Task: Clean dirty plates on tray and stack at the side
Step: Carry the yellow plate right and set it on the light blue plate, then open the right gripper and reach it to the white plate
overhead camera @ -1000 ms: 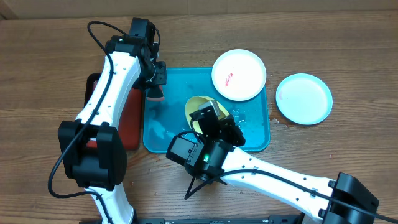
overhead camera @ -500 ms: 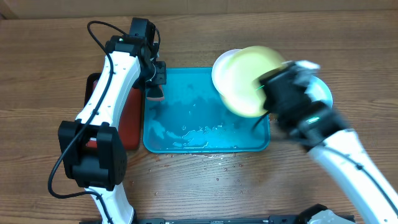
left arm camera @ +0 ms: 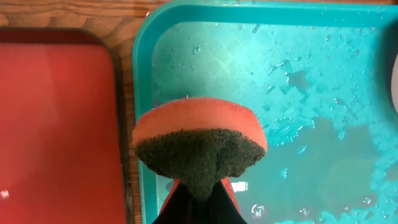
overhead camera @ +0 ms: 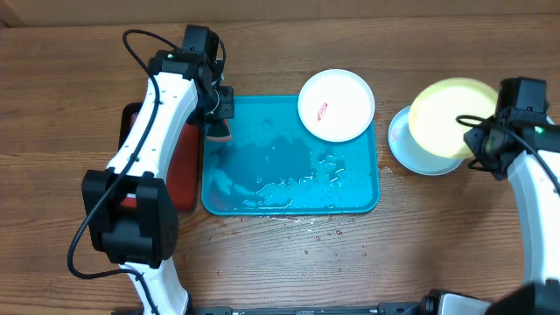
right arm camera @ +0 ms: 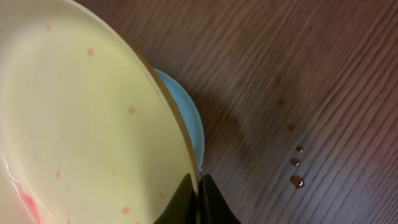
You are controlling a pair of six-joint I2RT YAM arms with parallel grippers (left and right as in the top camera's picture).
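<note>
Smaller tray (overhead camera: 185, 179) set just left of tray (overhead camera: 289, 188). Sponge (left arm camera: 199, 140) held over tray's left edge. One plate (overhead camera: 336, 105) seated on tray's far right corner. Second plate (overhead camera: 404, 149) laid on table (overhead camera: 262, 262) right of tray; third plate (overhead camera: 446, 116) held tilted above it.

A brown wood-grain surface (overhead camera: 262, 280) fills the view under even light; a pale strip (overhead camera: 350, 9) borders its far edge.
</note>
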